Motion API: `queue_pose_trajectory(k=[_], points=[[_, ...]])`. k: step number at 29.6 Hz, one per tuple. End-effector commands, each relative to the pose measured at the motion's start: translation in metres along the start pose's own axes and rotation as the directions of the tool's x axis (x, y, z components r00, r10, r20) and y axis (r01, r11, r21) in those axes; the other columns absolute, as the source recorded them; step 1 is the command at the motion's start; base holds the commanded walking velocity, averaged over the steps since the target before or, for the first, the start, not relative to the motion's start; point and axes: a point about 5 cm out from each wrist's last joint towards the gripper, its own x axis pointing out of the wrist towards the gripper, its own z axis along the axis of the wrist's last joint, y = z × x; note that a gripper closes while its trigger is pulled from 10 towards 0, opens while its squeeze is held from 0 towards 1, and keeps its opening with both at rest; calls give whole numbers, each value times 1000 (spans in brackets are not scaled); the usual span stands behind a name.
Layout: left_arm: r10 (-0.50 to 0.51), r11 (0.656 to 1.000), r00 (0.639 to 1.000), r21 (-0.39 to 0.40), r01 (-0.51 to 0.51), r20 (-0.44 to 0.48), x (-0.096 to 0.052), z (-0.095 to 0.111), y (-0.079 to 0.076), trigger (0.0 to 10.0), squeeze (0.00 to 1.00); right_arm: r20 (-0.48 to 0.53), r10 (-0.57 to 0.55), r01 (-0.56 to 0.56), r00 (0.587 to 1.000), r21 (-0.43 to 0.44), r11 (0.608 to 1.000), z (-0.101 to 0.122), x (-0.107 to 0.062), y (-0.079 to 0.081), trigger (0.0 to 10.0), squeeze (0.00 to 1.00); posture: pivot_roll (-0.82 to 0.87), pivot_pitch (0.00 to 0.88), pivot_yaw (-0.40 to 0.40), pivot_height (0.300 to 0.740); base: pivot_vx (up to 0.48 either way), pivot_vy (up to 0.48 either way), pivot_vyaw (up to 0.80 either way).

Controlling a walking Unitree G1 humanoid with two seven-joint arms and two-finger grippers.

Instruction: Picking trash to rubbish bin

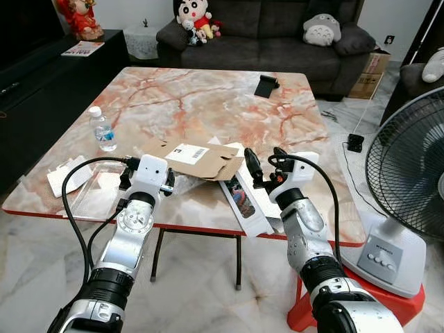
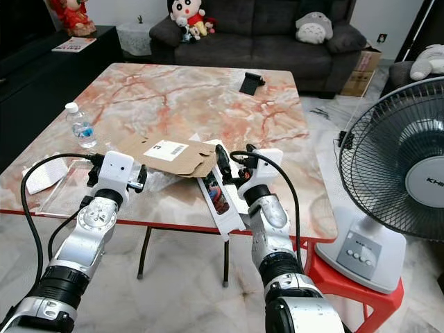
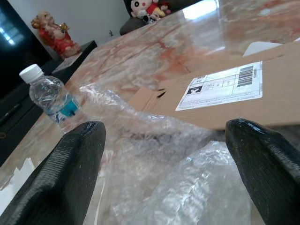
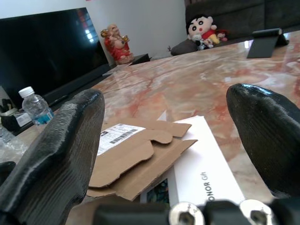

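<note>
A flattened cardboard box (image 1: pixel 198 158) with a white label lies near the front of the marble table (image 1: pixel 208 97). Crumpled clear bubble wrap (image 3: pixel 154 154) lies against its near edge. A long white gift box (image 1: pixel 244 198) lies beside it and sticks out over the table's front edge. A small water bottle (image 1: pixel 103 130) stands at the left. My left gripper (image 1: pixel 148 182) is open just above the bubble wrap, its fingertips (image 3: pixel 77 154) wide apart on either side of it. My right gripper (image 1: pixel 266 163) is open over the white gift box (image 4: pixel 201 168), facing the cardboard (image 4: pixel 136 159).
A clear plastic tray (image 1: pixel 97 191) and white paper (image 1: pixel 66 177) lie at the table's front left corner. A black stand (image 1: pixel 266 86) sits far back. A floor fan (image 1: pixel 409 173) on a red stool (image 1: pixel 374 298) is close on the right. A sofa (image 1: pixel 263 35) is behind.
</note>
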Motion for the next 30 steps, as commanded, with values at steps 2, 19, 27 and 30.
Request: queue_pose_trajectory(k=[2, 19, 27, 30], points=[[-22, 1000, 1000, 18, 22, -7, -2, 5, -2, 10000, 0, -6, 20, -20, 1000, -1, 1000, 1, 2, 3, 10000, 0, 59, 0, -20, 740, 0, 0, 0], [-82, 996, 989, 21, 85, -124, 0, 2, -5, 10000, 0, -11, 29, -29, 1000, 3, 1000, 0, 2, 4, 10000, 0, 62, 0, -27, 740, 0, 0, 0], [-102, 995, 977, -7, 103, -188, 6, -10, -10, 10000, 0, -15, 32, -32, 999, 4, 999, 0, 3, 4, 10000, 0, 61, 0, -33, 740, 0, 0, 0], [-115, 993, 961, -20, 114, -253, 9, -18, -13, 10000, 0, -14, 31, -31, 999, 3, 1000, 1, 3, 4, 10000, 0, 61, 0, -33, 740, 0, 0, 0]])
